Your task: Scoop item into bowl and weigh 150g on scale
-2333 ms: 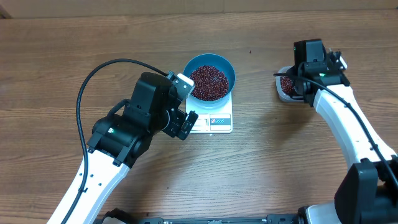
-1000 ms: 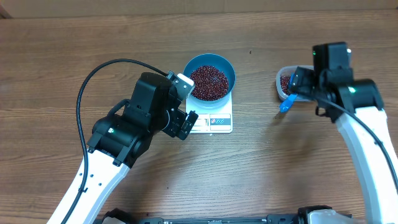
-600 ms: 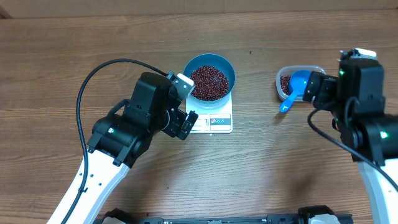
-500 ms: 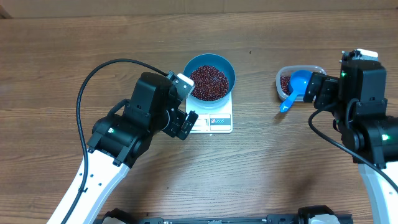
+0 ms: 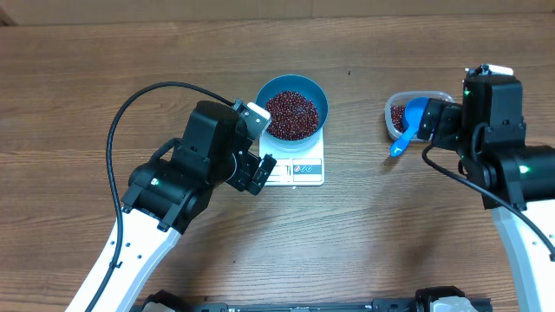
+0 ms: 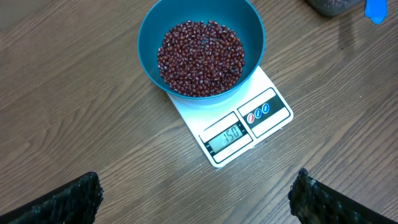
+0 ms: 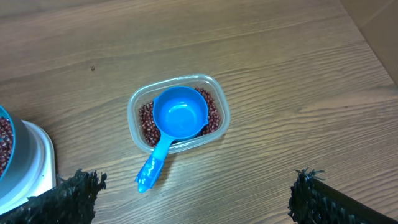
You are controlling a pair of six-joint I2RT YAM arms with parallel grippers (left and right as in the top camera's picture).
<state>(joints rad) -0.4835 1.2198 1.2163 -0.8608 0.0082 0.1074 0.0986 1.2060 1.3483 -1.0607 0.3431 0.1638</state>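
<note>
The left gripper [image 6: 198,198] has its fingers spread, holding nothing; ahead between them the blue bowl [image 6: 148,37] of red-brown beans [image 6: 200,56] sits on the white scale [image 6: 264,112], which reads 150. The right gripper [image 7: 196,198] is spread too, empty; ahead of its fingers the blue scoop [image 7: 179,117] lies in the clear tub [image 7: 132,115].

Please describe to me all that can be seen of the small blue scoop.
The scoop is bright blue and looks like smooth plastic: a round cup with a short flat handle. It lies in the clear tub, cup opening upward and empty, resting on the red-brown beans there. Its handle passes over the tub's rim and slants down over the wooden table; whether the tip touches the wood I cannot tell. Nothing grips it.
</note>
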